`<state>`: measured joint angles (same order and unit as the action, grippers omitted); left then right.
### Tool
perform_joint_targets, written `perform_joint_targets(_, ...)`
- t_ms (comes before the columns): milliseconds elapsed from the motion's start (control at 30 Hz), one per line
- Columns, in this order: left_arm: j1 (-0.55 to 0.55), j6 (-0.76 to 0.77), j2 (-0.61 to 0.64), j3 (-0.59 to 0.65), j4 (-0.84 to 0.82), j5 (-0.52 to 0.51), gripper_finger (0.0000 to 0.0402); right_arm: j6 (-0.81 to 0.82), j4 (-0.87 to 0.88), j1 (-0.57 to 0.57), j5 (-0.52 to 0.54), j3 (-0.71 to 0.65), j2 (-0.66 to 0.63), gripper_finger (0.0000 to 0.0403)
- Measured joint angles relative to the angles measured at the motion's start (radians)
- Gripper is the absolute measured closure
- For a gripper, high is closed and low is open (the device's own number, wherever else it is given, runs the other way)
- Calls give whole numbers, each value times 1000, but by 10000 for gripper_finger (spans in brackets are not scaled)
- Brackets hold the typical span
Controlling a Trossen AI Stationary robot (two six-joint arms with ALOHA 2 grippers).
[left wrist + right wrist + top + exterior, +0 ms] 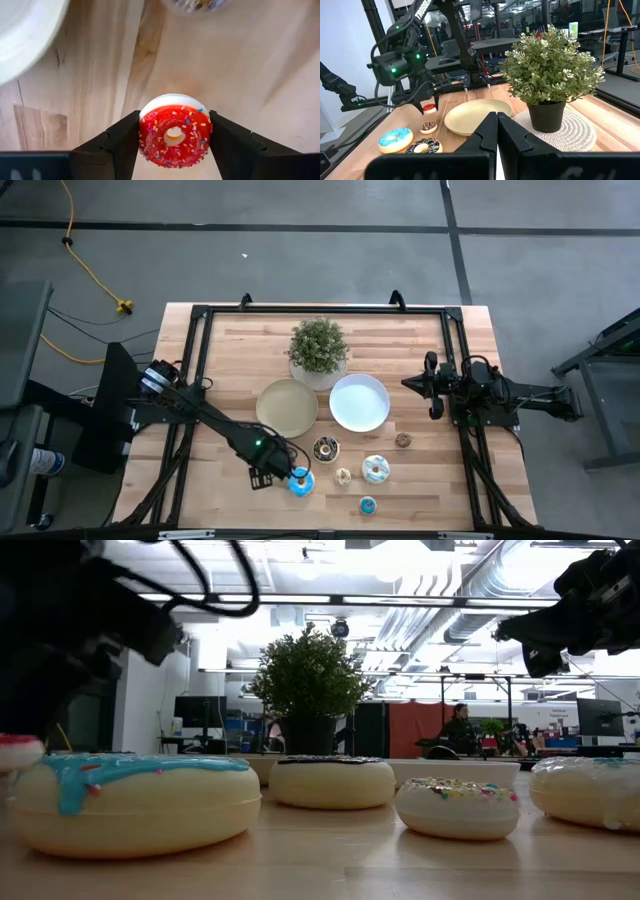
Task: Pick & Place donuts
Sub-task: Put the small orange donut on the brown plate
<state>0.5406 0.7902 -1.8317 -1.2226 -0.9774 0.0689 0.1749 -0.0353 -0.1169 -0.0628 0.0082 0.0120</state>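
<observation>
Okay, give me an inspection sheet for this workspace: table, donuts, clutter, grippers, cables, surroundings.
Surface: wooden table, black frame around it.
Job's things: red donut between the left gripper's fingers; blue donut, chocolate donut and others loose on the table; tan plate and white plate empty.
Clutter: potted plant on a woven mat.
Grippers: left gripper closed on the red donut; right gripper shut, empty.
Cables: yellow cable on the floor.
Surroundings: person far behind.
</observation>
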Motion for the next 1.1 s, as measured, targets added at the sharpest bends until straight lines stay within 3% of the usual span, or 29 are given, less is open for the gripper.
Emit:
perform_joint_targets(433, -57, 99, 2, -131, -46, 26, 190, 0, 0, 0, 0, 0, 0, 402)
perform_joint_targets(800, -221, 157, 3, -152, -84, 29, 190, 0, 1, 0, 0, 0, 0, 402)
perform_joint_targets(1100, -359, 81, 3, -152, -161, 14, 190, 0, 1, 0, 0, 0, 0, 402)
